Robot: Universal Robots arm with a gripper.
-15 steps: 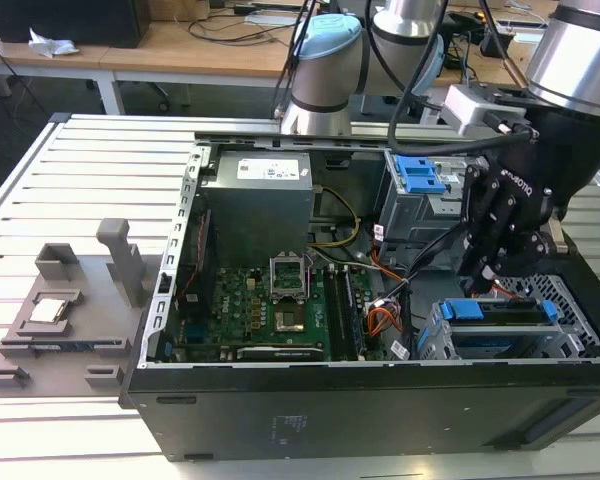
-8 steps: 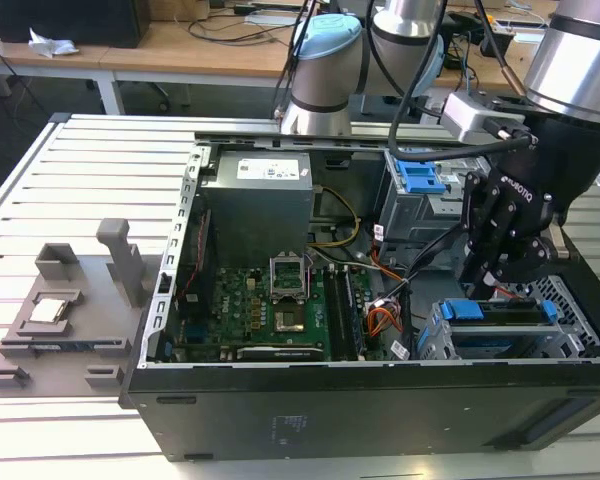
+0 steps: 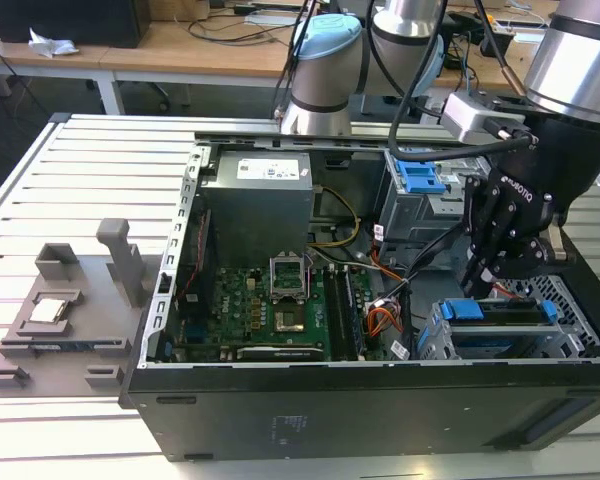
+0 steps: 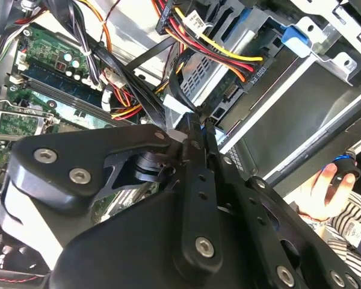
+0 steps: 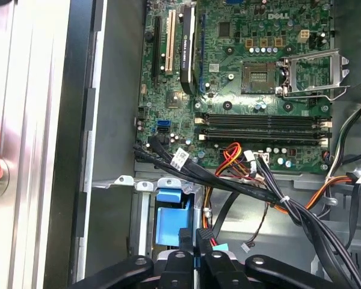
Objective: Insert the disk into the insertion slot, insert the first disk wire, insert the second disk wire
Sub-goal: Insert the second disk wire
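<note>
The disk lies flat inside the insertion slot, the low grey cage at the case's corner on the exterior view's right; its blue carrier frames it. My gripper hangs just above the cage's inner end. In both wrist views its fingers are pressed together on a small black wire plug, close to the disk's connector edge. A bundle of red, yellow and black wires runs down to that edge.
The open computer case holds a motherboard, a power supply and a taller grey box with a blue latch. Loose black cables cross beside the cage. A person's hand rests outside the case. A grey fixture lies on the table.
</note>
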